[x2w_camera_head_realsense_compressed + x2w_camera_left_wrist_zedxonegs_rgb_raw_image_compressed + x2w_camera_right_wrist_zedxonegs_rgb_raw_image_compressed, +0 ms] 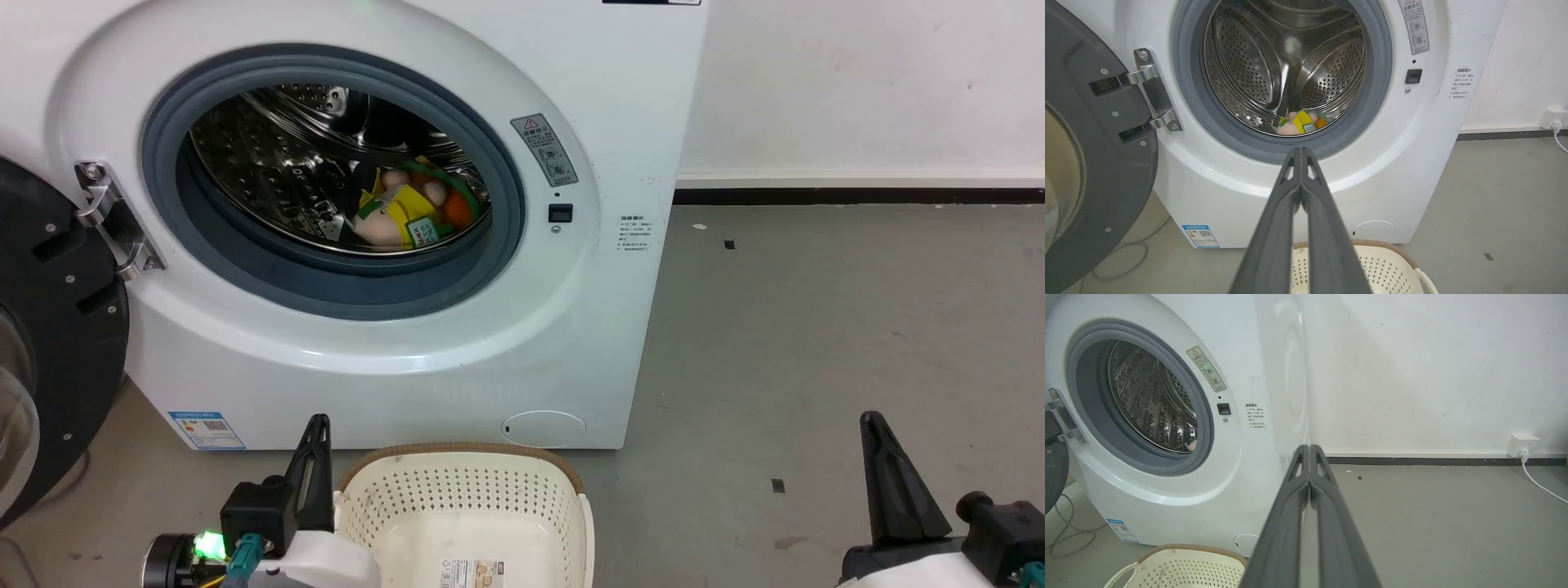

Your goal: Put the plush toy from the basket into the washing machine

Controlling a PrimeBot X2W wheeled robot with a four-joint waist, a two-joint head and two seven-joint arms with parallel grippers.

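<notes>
One plush toy (pixel 408 208) lies in the steel drum (pixel 269 163) of the one washing machine (pixel 392 359), low and right of centre; the door (pixel 49 343) hangs open at left. One basket (pixel 465 490) sits on the floor (pixel 816 327) near the washer's front, its bare base showing a label. Two grippers: left gripper (pixel 317 423) just beside the basket's left rim, right gripper (pixel 872 418) well to the right. Both pairs of fingers are clenched tip to tip, empty.

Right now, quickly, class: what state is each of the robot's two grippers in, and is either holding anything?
Left gripper: closed, holding nothing.
Right gripper: closed, holding nothing.
</notes>
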